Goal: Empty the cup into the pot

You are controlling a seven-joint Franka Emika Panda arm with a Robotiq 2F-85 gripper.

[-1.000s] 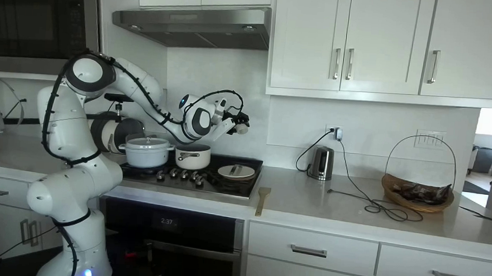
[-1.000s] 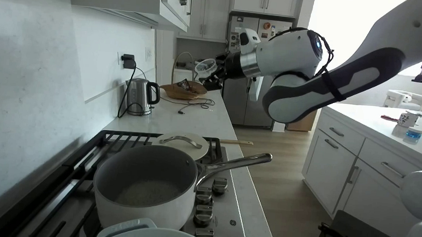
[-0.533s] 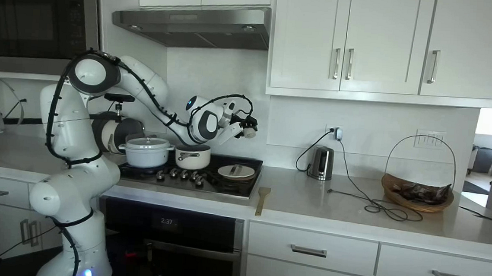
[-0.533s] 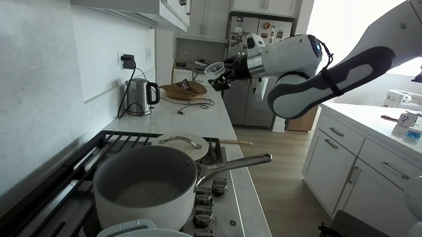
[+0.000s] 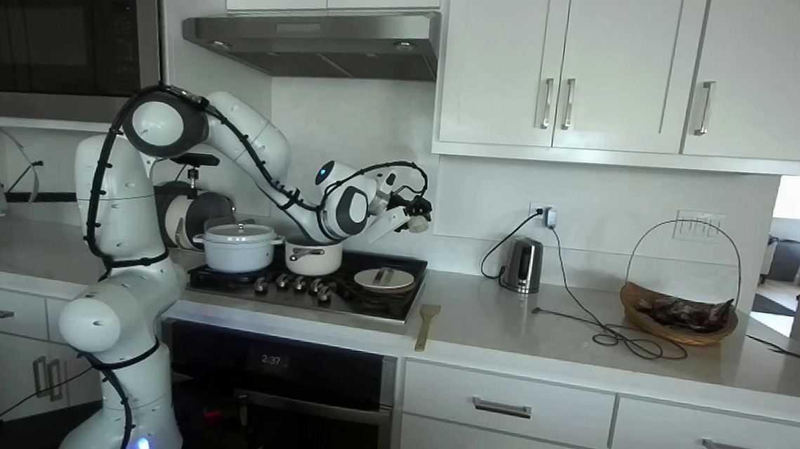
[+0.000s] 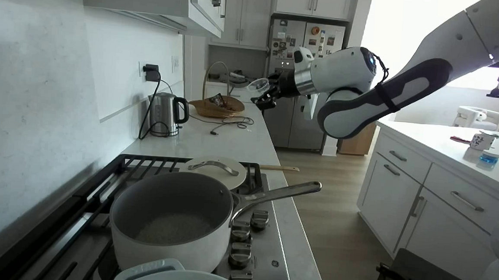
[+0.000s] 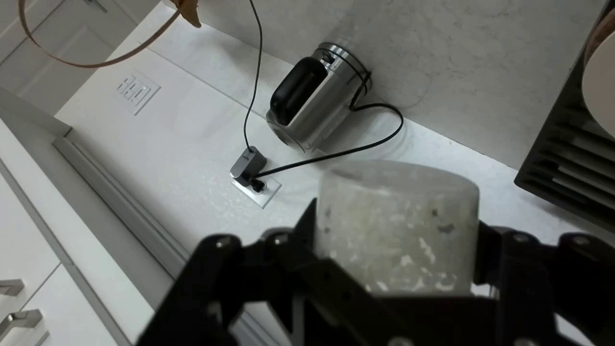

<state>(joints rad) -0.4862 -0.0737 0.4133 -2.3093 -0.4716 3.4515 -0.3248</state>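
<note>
The gripper (image 7: 398, 240) holds the translucent cup (image 7: 396, 226) clenched between its fingers (image 7: 491, 254), aloft and well apart from the pot (image 6: 199, 251); whitish bits (image 7: 408, 262) show at the cup's wall, inside or outside I can't tell. Pale stuff (image 6: 174, 228) lies on the pot's floor. The pot stands on the cooktop (image 5: 359, 309) between a lidded casserole (image 5: 232, 254) and a loose lid (image 5: 401, 281); past them, a spatula (image 5: 425, 325), kettle (image 5: 524, 265) and basket (image 5: 688, 337) on the counter (image 5: 484, 329)
</note>
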